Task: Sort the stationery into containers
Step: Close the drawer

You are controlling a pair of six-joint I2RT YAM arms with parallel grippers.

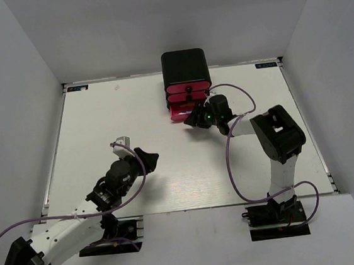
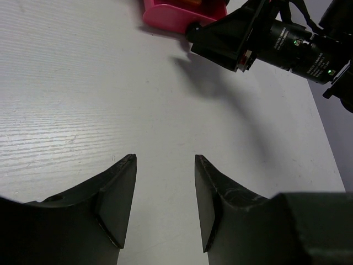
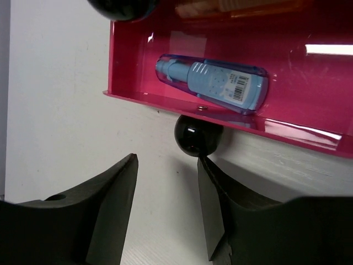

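Drawer (image 3: 165, 100) pulled out just ahead of the wide, empty right claw (image 3: 165, 161) holds a blue marker (image 3: 212, 83); its knob (image 3: 197, 135) sits at the claw's mouth, likely for closing.

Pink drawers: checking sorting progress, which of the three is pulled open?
The bottom drawer: it juts out of the black cabinet with a blue marker inside; the two above sit pushed in.

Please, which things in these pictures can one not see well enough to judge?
1. Top view: the open drawer's contents, too small and partly behind the right gripper.
2. Right wrist view: orange items, cut off by the top edge.
3. Left wrist view: the drawer's inside, cut off by the top edge.
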